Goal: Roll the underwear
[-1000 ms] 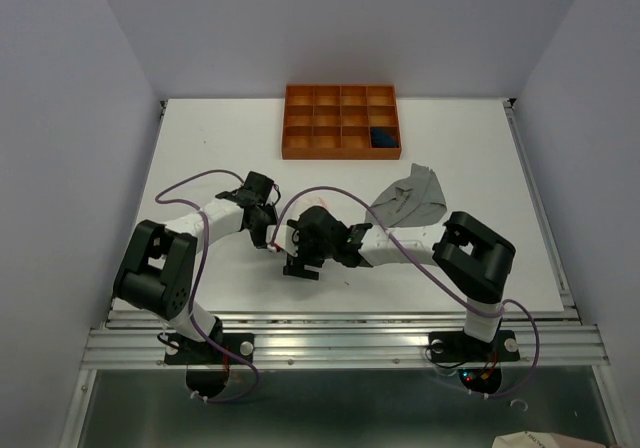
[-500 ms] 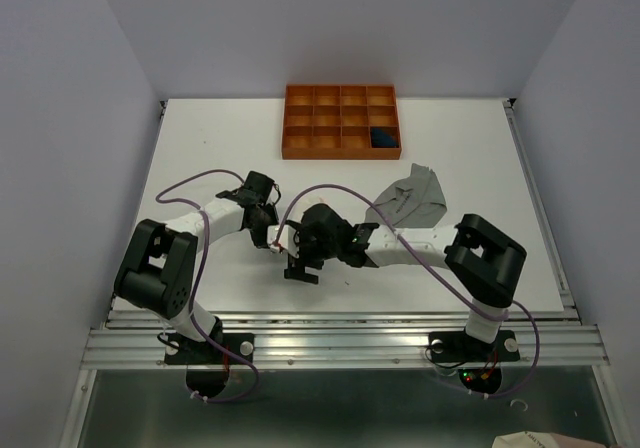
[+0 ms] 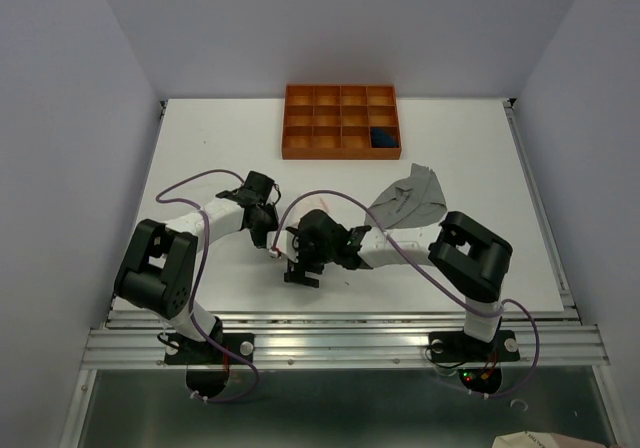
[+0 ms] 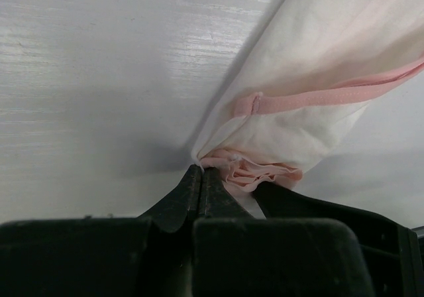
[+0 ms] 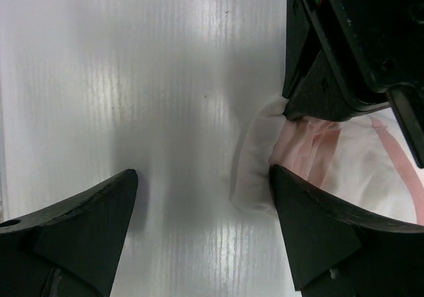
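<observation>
Your left pincer (image 4: 201,178) is pressed together on a bunched corner of the pale pink-white underwear (image 4: 311,65). The two tips meet with the cloth pinched between them, low over the bench (image 4: 99,58). From the grip the thin cloth spreads away, with a pink band (image 4: 318,97) across it.

Your right pincer (image 5: 205,211) stands wide apart and holds nothing. It points down at the bench just beside the left one. The folded white edge of the same garment lies between its fingers (image 5: 86,231), close to the one nearer the left pincer; if it touches that finger, I cannot tell.

In the top view both pincers meet near the middle of the bench. The grey underwear (image 3: 410,200) lies crumpled to the right of them. At the far side stands an orange tray (image 3: 340,155) with many compartments, and the navy blue underwear (image 3: 381,138) sits in the rightmost compartment of its near row.
</observation>
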`<action>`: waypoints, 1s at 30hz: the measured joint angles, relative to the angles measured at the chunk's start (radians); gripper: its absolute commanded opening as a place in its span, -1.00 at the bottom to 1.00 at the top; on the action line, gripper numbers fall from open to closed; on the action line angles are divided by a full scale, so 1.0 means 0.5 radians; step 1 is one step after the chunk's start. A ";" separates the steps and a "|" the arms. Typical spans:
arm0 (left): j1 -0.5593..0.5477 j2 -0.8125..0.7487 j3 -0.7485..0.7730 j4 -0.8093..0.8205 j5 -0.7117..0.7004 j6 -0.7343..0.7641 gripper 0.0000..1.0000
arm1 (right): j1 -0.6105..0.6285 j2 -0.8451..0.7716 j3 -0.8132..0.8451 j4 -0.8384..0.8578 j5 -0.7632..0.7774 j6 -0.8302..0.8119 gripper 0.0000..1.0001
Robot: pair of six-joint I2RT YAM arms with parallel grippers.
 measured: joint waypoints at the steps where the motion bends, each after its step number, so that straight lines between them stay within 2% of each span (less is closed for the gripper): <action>1: 0.000 0.000 0.000 0.000 0.000 0.000 -1.00 | 0.000 0.023 0.000 0.008 0.037 -0.001 0.73; 6: 0.000 0.004 0.001 0.001 0.004 0.000 -1.00 | -0.004 0.034 0.015 0.016 0.115 0.008 0.60; 9: 0.000 0.006 0.002 0.002 0.008 0.000 -1.00 | -0.004 0.037 0.015 0.025 0.146 0.016 0.26; 15: 0.000 0.011 0.005 0.002 0.015 0.000 -1.00 | -0.025 0.057 0.015 0.116 0.296 0.078 -0.27; 16: 0.000 0.011 0.006 0.002 0.015 0.000 -1.00 | -0.037 0.060 0.015 0.133 0.327 0.099 -0.45; 18: 0.001 0.012 0.006 0.003 0.022 0.001 -1.00 | -0.056 0.062 0.011 0.154 0.372 0.132 -0.69; 22: 0.012 0.011 0.006 0.005 0.039 0.001 -1.00 | -0.067 0.069 0.005 0.198 0.409 0.216 -0.98; 26: 0.022 -0.009 -0.005 0.010 0.037 0.001 -0.92 | -0.068 0.065 -0.031 0.271 0.406 0.307 -0.98; 27: 0.026 -0.017 -0.008 0.011 0.037 0.001 -0.84 | -0.068 0.060 -0.047 0.291 0.394 0.345 -0.99; 28: 0.027 -0.023 -0.011 0.012 0.037 0.001 -0.66 | -0.069 0.056 -0.059 0.309 0.383 0.376 -0.99; 30: 0.027 -0.032 -0.018 0.014 0.031 -0.004 -0.50 | -0.069 0.051 -0.073 0.336 0.356 0.455 -0.99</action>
